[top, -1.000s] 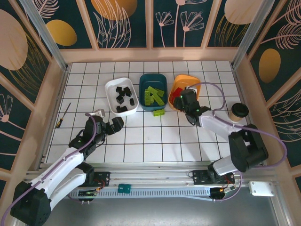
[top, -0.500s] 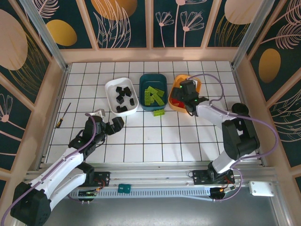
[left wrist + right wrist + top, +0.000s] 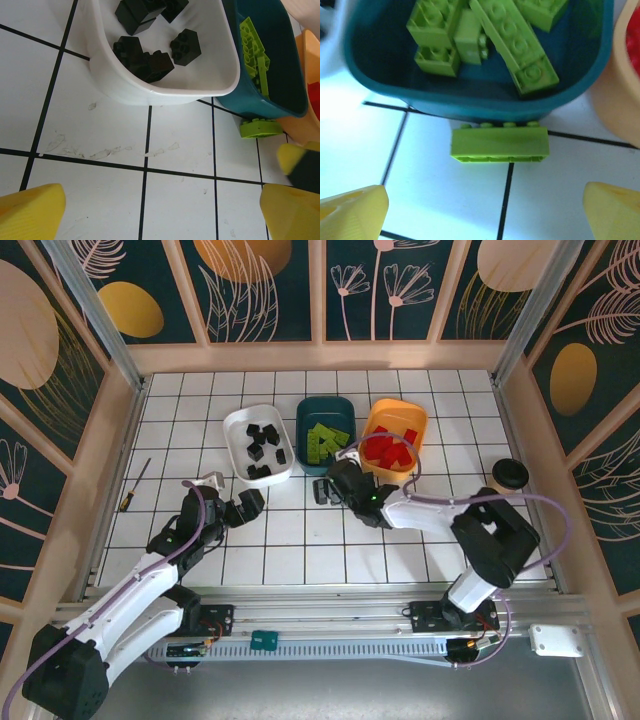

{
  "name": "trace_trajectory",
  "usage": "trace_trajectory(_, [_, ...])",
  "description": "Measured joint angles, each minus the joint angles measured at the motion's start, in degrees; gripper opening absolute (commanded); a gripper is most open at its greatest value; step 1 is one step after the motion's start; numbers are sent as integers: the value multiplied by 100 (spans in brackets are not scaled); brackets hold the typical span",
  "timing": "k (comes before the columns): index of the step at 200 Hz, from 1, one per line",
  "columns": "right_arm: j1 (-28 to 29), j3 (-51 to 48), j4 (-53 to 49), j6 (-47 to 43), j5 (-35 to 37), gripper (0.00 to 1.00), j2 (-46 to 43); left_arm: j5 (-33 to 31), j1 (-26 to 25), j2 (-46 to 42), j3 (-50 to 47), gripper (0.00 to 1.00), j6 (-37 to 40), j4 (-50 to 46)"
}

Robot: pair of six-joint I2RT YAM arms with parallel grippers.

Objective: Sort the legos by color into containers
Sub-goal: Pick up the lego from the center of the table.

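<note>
One lime green brick [image 3: 500,142] is lying on the white worktop [image 3: 300,540], just beside the near wall of the dark teal bin [image 3: 470,102]. The right tool [image 3: 328,490] is hovering over it, released and gripping nothing. The left tool [image 3: 247,506] is hanging released, near-left of the white bin [image 3: 190,95].

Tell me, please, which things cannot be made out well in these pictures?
- Top view: the right gripper covers the loose green brick.
- Right wrist view: the orange bin is cut off by the right edge, and its inside is blurred.
- Left wrist view: the top edge cuts off the white bin, so its black bricks cannot be counted there.
</note>
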Motion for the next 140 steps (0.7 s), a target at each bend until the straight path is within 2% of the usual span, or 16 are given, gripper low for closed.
trace_trajectory(41, [-190,114,48,-7,17,99,758,15,0,-2,0,99,0,0])
trace_trajectory(94, [-317,492,319,-72,-50,98,1176,13,0,-2,-2,99,-20,2])
trace_trajectory(140, [-341,695,378,-151,4,83,1370,13,0,33,-52,99,-24,46])
